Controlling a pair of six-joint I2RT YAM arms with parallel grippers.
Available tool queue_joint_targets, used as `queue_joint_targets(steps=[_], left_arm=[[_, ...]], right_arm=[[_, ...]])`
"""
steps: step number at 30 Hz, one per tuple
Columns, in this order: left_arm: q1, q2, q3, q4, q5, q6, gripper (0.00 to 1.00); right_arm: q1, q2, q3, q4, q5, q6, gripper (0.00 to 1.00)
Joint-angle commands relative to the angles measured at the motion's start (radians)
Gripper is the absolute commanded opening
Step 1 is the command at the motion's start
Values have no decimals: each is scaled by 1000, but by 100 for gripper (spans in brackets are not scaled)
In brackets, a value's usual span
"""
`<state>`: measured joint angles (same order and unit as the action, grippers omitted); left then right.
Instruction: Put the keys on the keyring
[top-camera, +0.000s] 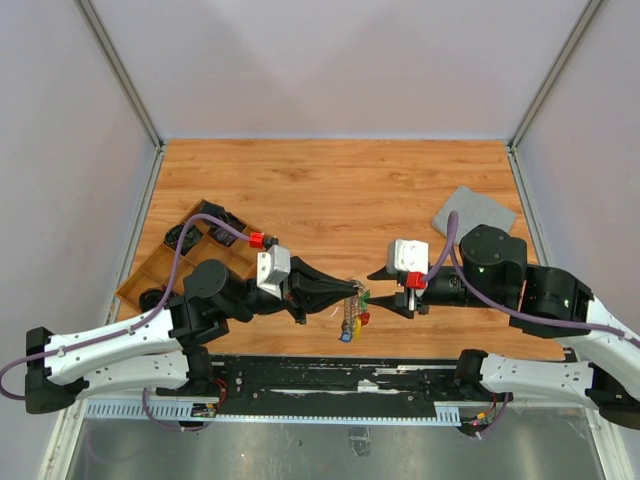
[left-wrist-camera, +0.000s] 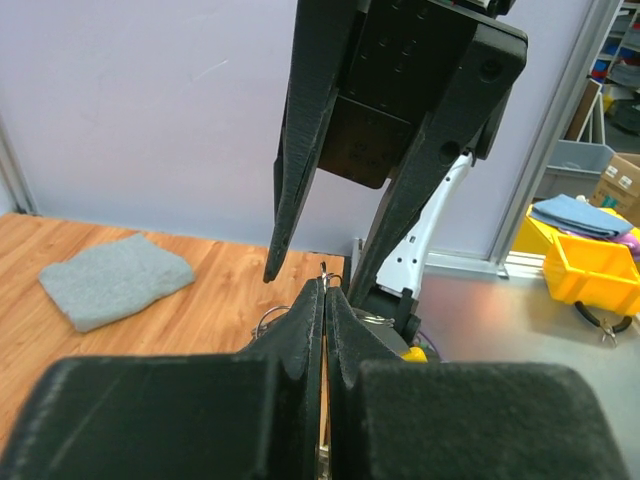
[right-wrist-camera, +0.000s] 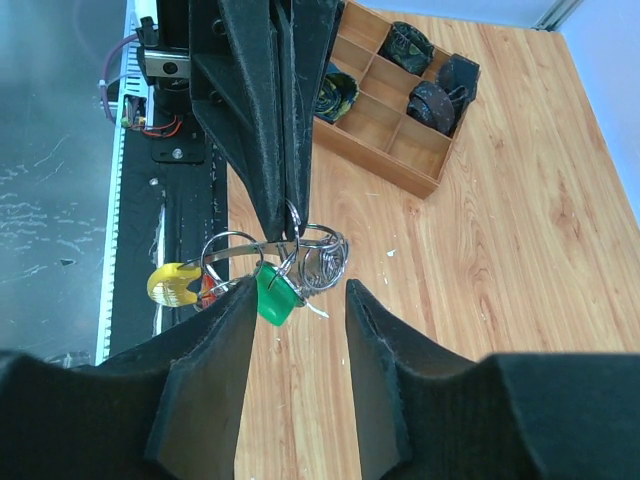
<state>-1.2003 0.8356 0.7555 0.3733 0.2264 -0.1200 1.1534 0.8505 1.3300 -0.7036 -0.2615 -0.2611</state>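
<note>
Left arm (top-camera: 150, 338), right arm (top-camera: 540, 375): white shells (top-camera: 100, 352), black joints (top-camera: 215, 288), purple cables (top-camera: 190, 235), red wrist collars (top-camera: 258, 240), pale camera housings (top-camera: 274, 270); black tapered fingers (top-camera: 325, 290), textured.

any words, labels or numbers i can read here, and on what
None readable.
Faint raised marks on the black housing of the right pincer: too blurred to read.
The keyring, tray and cloth show no lettering.
</note>
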Motion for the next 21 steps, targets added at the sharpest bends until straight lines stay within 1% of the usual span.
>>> queue_joint_targets(steps=[1, 6, 8, 10, 14, 16, 21], left_arm=[[-4, -13, 42, 70, 29, 0, 0], [-5, -16, 45, 69, 29, 3, 1], [-4, -17, 45, 69, 27, 4, 1], [-4, -19, 45, 69, 26, 6, 1], [-4, -20, 46, 69, 24, 8, 1], [-4, -20, 44, 70, 24, 8, 1], [-4, -22, 44, 70, 22, 10, 1]], right_arm=[[9, 9, -7, 22, -37, 2, 42], [9, 27, -1, 5, -80, 2, 40], [9, 33, 2, -3, -93, 2, 37], [8, 37, 6, -10, -98, 5, 33], [9, 38, 11, -22, -97, 10, 20], [9, 36, 16, -30, -87, 10, 17], [9, 23, 23, -50, -52, 10, 18]])
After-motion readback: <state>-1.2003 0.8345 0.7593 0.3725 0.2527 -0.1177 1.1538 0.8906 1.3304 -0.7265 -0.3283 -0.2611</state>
